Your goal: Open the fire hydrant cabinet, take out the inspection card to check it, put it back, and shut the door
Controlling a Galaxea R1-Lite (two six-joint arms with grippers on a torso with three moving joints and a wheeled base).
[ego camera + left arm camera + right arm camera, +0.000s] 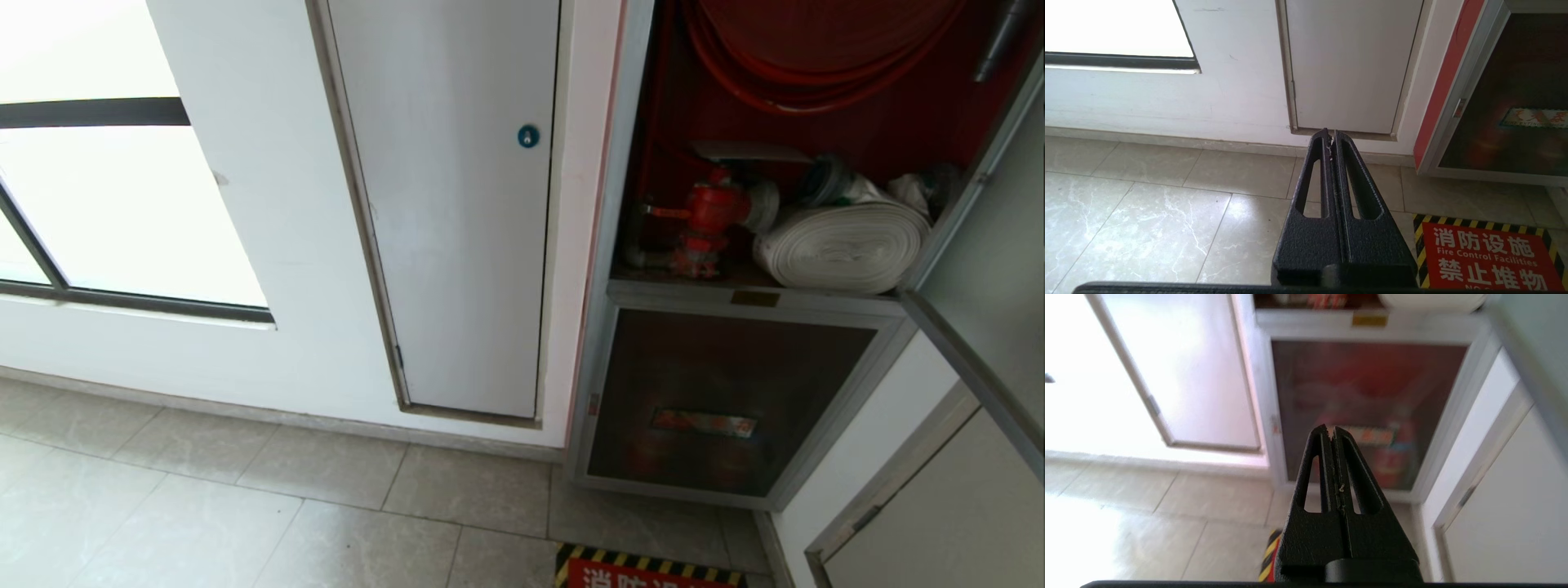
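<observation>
Head view: neither of my arms shows here. The fire hydrant cabinet is on the right with its upper bay exposed. The door is swung out to the right, edge toward me. Inside: red hose reel up top, red valve low on the left, white rolled hose lying just beside it on the right. A thin pale sheet, probably the inspection card, lies flat just above the valve; print is too small to read. Below the bay is the lower glass panel with a red label. Left of the cabinet is a white panel with a blue lock, then a window.

Left wrist view: my left claw is clenched, fingers pressed together, nothing in it. It hangs over the floor tiles, aimed at the foot of the white panel. A red floor sign lies before the cabinet.

Right wrist view: my right claw is clenched too, empty, aimed at the lower glass panel, clear of it. The open door's edge runs along one side.
</observation>
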